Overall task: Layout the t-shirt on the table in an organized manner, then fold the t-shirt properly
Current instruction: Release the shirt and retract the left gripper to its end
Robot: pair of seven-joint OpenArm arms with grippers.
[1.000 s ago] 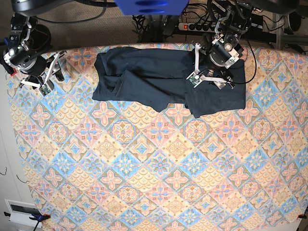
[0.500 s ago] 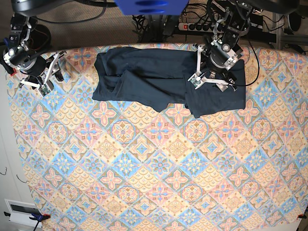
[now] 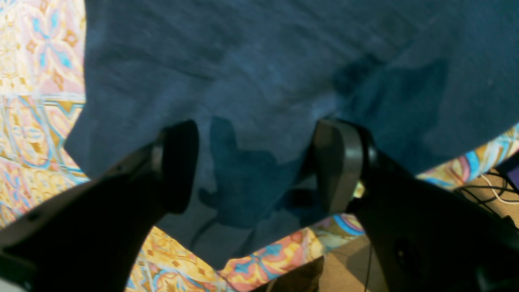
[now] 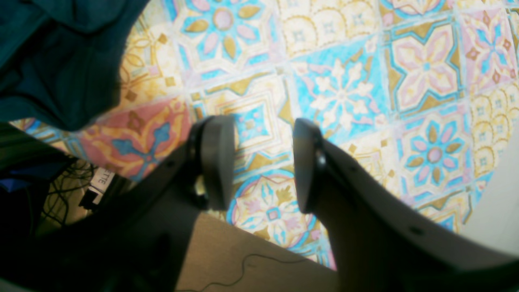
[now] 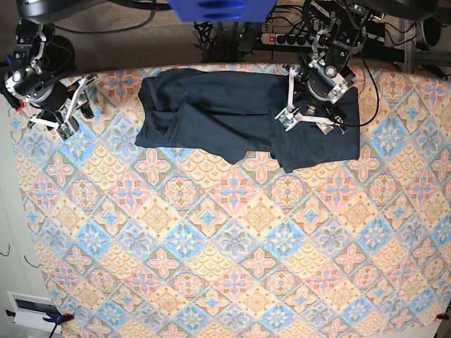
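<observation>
The dark navy t-shirt (image 5: 232, 113) lies rumpled along the far edge of the table (image 5: 225, 246), with one part folded over itself at the left. My left gripper (image 5: 306, 121) hovers over the shirt's right part. In the left wrist view, the left gripper (image 3: 257, 166) is open, both fingers (image 3: 178, 162) just above the t-shirt (image 3: 259, 61) and nothing pinched. My right gripper (image 5: 72, 113) stands at the table's far left corner, off the shirt. Seen from the right wrist, the right gripper (image 4: 262, 162) is partly open over bare patterned table (image 4: 344, 81), with a t-shirt (image 4: 52, 61) edge at upper left.
A power strip and tangled cables (image 5: 289, 39) lie beyond the far table edge. A blue fixture (image 5: 222, 8) hangs at top centre. A white box (image 5: 32, 310) sits off the table's near left corner. Cables (image 3: 486, 190) show past the edge by the left gripper.
The left arm has shifted slightly toward the near edge above the shirt. The right arm and the shirt have not moved.
</observation>
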